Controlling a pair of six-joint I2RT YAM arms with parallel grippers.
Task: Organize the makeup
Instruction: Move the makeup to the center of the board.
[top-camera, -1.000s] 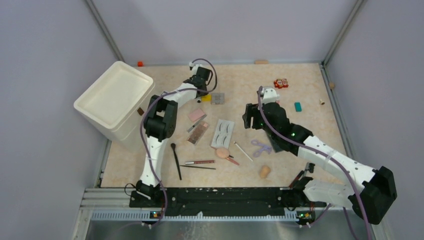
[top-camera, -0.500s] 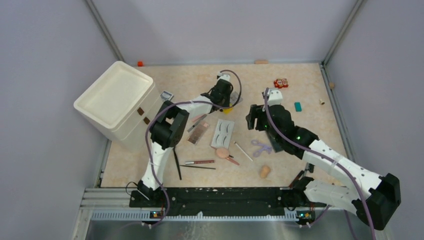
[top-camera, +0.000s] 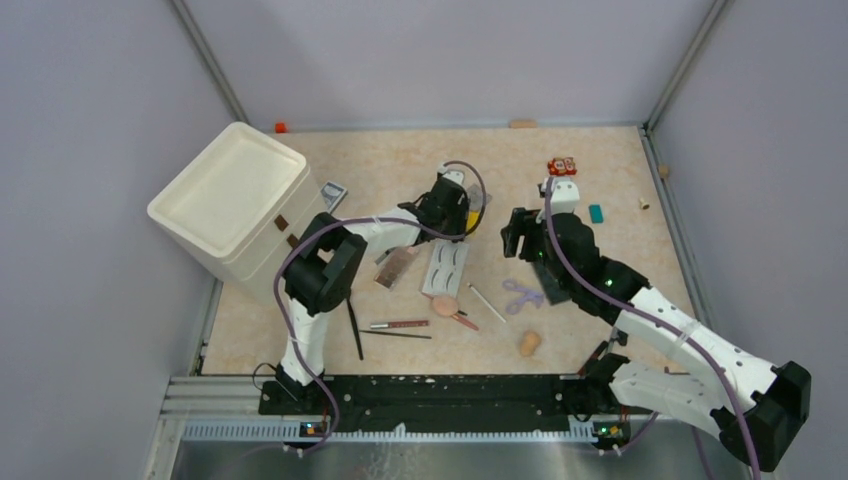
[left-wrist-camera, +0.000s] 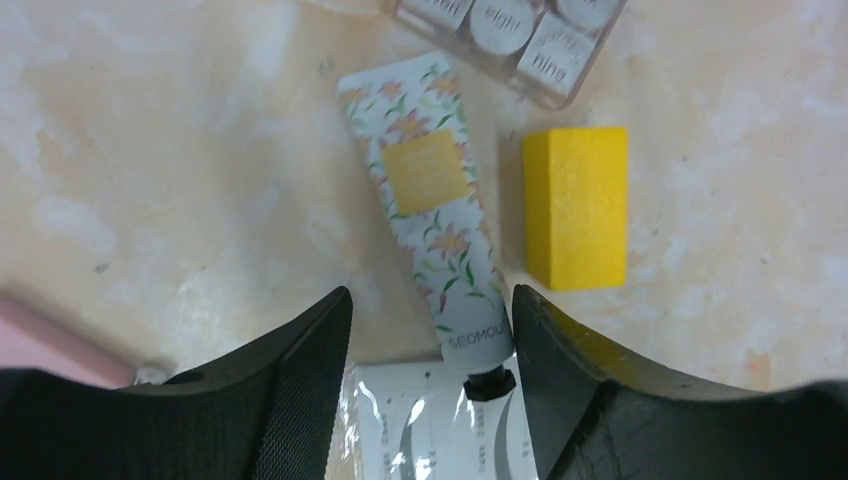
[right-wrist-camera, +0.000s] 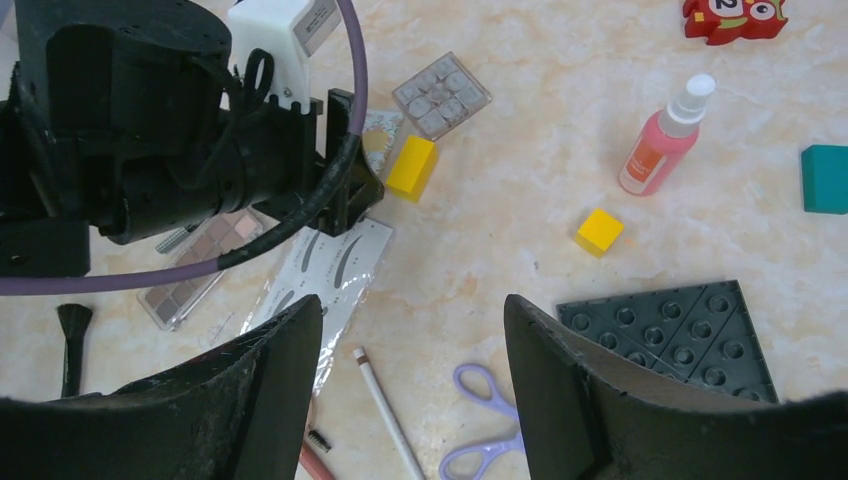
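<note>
From my left wrist camera alone: the tube (left-wrist-camera: 430, 190) lies mid-frame beside a yellow block (left-wrist-camera: 577, 207), its cap end at the lash card (left-wrist-camera: 440, 430), between the parted, empty fingers of the left gripper (left-wrist-camera: 430, 300). Overhead, that gripper covers it. The right gripper (right-wrist-camera: 412, 305) hangs spread, empty. A second ago, the left gripper sat farther upper-left.

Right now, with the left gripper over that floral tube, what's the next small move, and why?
Probably close the left gripper on the white floral-print cream tube: the jaws stand open astride its black-capped end, not yet gripping. Keep off the yellow rectangular block lying just beside it.
</note>
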